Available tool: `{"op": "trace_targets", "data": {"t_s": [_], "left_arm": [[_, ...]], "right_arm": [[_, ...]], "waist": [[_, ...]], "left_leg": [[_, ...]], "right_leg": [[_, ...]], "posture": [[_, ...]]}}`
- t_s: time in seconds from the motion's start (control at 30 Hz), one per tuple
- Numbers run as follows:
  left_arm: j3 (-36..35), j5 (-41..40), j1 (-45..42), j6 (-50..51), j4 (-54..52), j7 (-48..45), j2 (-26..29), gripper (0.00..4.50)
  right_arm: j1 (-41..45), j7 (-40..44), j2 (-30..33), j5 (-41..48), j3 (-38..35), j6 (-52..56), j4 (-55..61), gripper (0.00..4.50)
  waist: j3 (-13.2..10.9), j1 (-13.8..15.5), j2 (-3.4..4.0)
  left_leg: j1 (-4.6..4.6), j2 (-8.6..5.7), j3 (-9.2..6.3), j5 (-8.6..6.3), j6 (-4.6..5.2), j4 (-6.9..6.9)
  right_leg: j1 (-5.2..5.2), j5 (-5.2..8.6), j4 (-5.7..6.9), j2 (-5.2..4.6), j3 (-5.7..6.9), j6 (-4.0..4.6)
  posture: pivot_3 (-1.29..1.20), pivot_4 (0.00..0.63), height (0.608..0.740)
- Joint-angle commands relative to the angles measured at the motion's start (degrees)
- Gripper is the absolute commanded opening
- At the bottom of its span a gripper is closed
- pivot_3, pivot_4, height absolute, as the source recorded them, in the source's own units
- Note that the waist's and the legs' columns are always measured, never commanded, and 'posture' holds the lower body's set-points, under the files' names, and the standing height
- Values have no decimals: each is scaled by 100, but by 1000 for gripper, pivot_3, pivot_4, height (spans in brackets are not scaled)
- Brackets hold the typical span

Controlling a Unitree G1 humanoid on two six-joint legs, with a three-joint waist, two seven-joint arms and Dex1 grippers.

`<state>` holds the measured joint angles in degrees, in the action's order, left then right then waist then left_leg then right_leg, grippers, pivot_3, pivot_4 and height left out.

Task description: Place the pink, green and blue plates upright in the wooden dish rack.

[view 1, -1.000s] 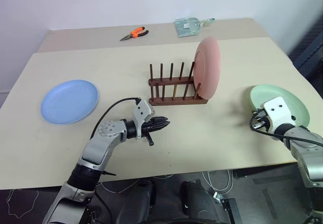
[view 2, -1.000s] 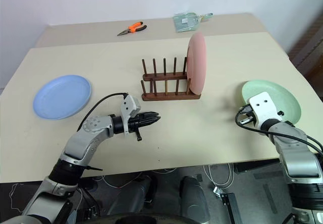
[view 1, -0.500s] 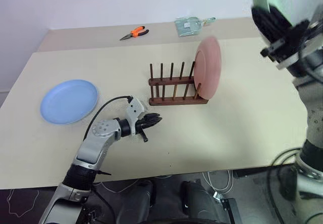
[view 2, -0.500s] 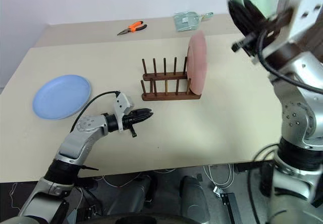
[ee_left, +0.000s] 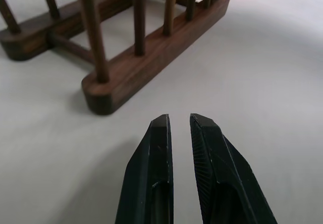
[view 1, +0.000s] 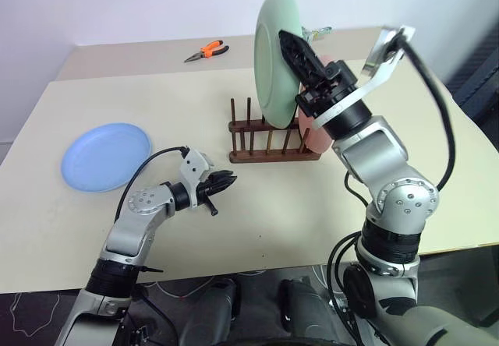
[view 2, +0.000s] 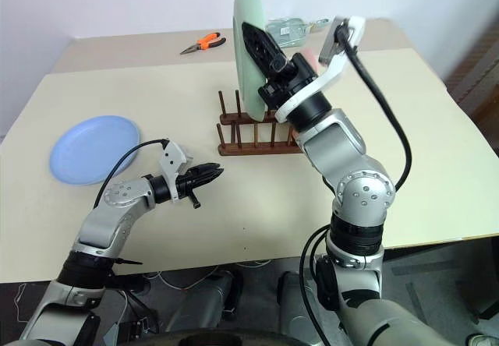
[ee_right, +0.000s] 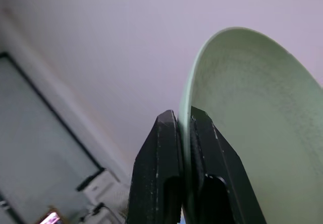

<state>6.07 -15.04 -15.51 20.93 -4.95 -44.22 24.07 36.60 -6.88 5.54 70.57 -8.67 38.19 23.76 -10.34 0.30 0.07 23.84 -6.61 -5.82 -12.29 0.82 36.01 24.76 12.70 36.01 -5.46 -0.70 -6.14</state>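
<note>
Right wrist view: the right gripper (ee_right: 176, 120) has its jaws clamped on the green plate's (view 1: 274, 58) rim — plate upright above the wooden dish rack (view 1: 269, 139). Pink plate (view 1: 316, 132) stands in the rack's right end. Left gripper (view 1: 226, 181) — jaws nearly closed, empty — hovers over the worktop (view 1: 257, 213). Blue plate (view 1: 105, 157) lies flat, far left.
</note>
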Motion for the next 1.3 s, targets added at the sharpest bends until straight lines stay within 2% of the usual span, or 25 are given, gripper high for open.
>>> {"op": "trace_targets", "data": {"t_s": [0.03,0.27,0.37,0.5,0.57,0.9,0.97,1.0,1.07,1.2,1.3], "left_arm": [[-1,-69,79,19,-292,6,5,580],[-65,-279,185,82,-571,-80,-11,580],[-93,-317,209,75,-649,-66,1,580],[-107,-322,235,105,-701,-39,18,580],[-109,-315,243,115,-716,-30,26,580],[-185,-345,258,209,-757,38,96,580],[-494,-447,277,265,-776,275,69,1136],[-689,-508,273,271,-790,429,40,1475],[-1247,-552,200,236,-762,987,-38,2455],[-2712,-164,-143,383,-495,2983,-95,4455],[-3412,80,-204,952,-550,4010,-27,4489]], "right_arm": [[66,45,-50,-176,83,-143,11,59],[122,-80,-145,-533,133,-62,-597,59],[200,-9,-153,-618,100,-57,-837,1086],[270,82,-73,-874,106,-80,-965,3102],[353,345,157,-1276,247,-124,-992,4105],[933,2009,1513,-3499,1079,-762,-1115,4105],[1066,2509,1878,-3978,1231,-1099,-1216,4500],[1123,2768,2015,-4133,1295,-1244,-1226,4500],[1220,3362,2316,-4505,1547,-1579,-1116,4500],[1233,4312,2641,-5358,2293,-2318,-888,4500],[1050,4698,2536,-5652,2609,-2694,-889,4500]], "waist": [[0,-13,0],[0,-106,0],[0,-105,0],[0,-105,1],[-1,-102,1],[-1,-102,1],[-1,-100,1],[-2,-100,-1],[-2,-98,-2],[-6,-133,-12],[-5,-120,-14]], "left_leg": [[0,1,0,0,-1,-1],[-1,3,0,2,-3,-3],[-1,3,0,2,-3,-3],[-1,3,0,2,-4,-3],[0,3,0,2,-3,-3],[0,2,2,2,-3,-1],[0,2,2,2,-4,-1],[0,2,3,2,-4,-2],[1,2,3,2,-4,0],[0,9,2,2,-4,-2],[-1,12,3,-3,-14,0]], "right_leg": [[4,0,5,1,0,0],[8,0,13,4,0,0],[9,0,13,4,0,0],[9,0,13,5,-1,0],[9,0,12,5,-1,0],[9,0,11,6,5,0],[8,1,10,6,5,0],[8,1,9,5,5,-1],[8,1,9,5,6,-1],[10,1,9,9,9,-2],[11,1,9,12,7,-2]], "posture": [[0,150,729],[0,150,729],[0,150,729],[0,150,729],[0,150,729],[0,150,729],[0,150,729],[0,150,729],[0,150,729],[0,150,729],[0,150,729]]}}
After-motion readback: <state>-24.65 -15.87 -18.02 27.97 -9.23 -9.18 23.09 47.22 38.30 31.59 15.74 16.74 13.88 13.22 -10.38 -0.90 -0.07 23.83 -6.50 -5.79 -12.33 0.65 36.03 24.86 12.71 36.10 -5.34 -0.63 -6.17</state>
